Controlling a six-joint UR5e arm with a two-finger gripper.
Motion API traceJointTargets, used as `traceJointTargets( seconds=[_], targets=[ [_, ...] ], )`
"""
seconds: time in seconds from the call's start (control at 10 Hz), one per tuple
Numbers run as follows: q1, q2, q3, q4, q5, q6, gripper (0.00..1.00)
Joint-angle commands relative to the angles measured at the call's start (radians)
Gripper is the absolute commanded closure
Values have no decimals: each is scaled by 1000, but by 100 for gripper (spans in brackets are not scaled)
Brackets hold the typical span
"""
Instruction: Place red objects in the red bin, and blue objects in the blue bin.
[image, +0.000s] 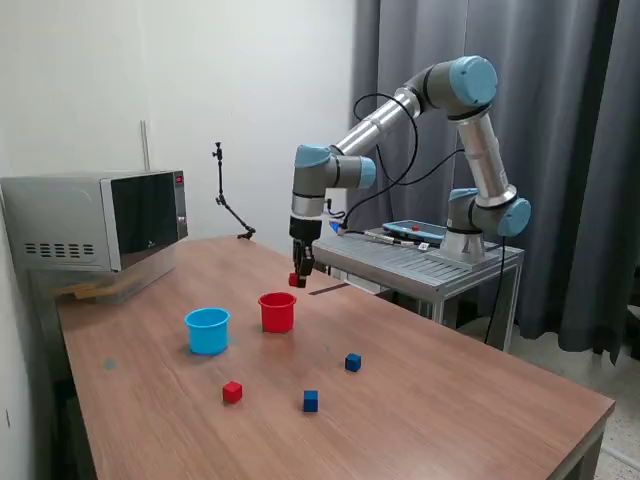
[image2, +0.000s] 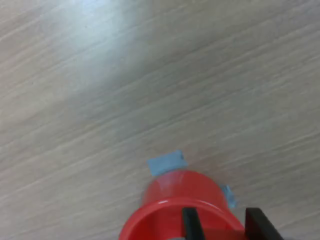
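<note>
A red cube (image: 295, 280) sits pinched between the fingers of the gripper (image: 298, 277), held in the air above the table (image: 450, 400) and a little beyond the red cup (image: 277, 312) — up and slightly toward the exterior view's right of the cup's rim, not touching it. In the wrist view the red cup (image2: 182, 207) fills the lower edge of the picture, with the two dark fingers (image2: 190, 224) reaching down in front of its opening; the cube itself cannot be made out there. Two bits of blue tape (image2: 167, 162) show on the wood just beside the cup's base. The red cup stands upright, and the blue cup (image: 207, 330) stands upright just beside it, toward the exterior view's left, the two apart by a small gap. Nearer the camera than the red cup lie the remaining cubes, all resting on the bare wood and well apart from one another: a second red cube (image: 232, 391) in front of the blue cup, a blue cube (image: 310, 400) in front of the red cup, and another blue cube (image: 352, 362) off to the exterior view's right of it. What either cup holds cannot be told. Farther from the red cup, a microwave (image: 95, 220) stands at the table's far corner on the exterior view's left, and the arm (image: 400, 105) rises from a metal stand (image: 420, 265) behind the table.
</note>
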Motion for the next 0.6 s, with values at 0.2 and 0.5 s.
traceJointTargets(
  seconds=[0.2, 0.5],
  targets=[
    [-7, -5, 4, 2, 1, 0, 100],
    [-10, -5, -5, 2, 1, -2, 100]
  ],
)
